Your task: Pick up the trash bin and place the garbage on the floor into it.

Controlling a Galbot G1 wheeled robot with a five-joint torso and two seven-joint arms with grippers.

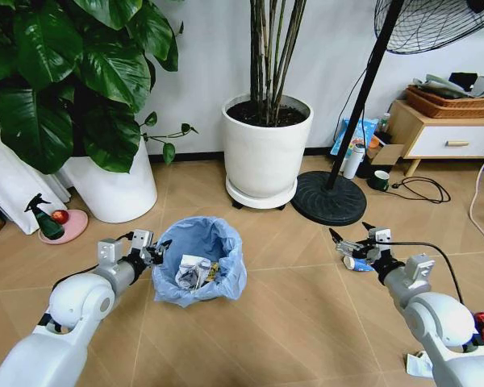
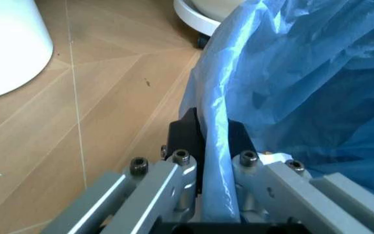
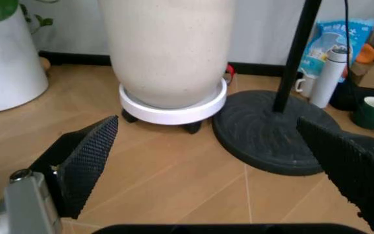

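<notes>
Left pincer [image 2: 216, 146] clamps the trash bin [image 1: 200, 260] rim's blue bag, seen close by its wrist camera; right pincer [image 1: 348, 240] spread wide above the floor [image 1: 290, 322].

The place looks like a home living room: large potted plants [image 1: 266, 137], a standing fan [image 1: 339, 193], a low wooden cabinet [image 1: 444, 133] and herringbone wood floor [image 1: 290, 306].
</notes>
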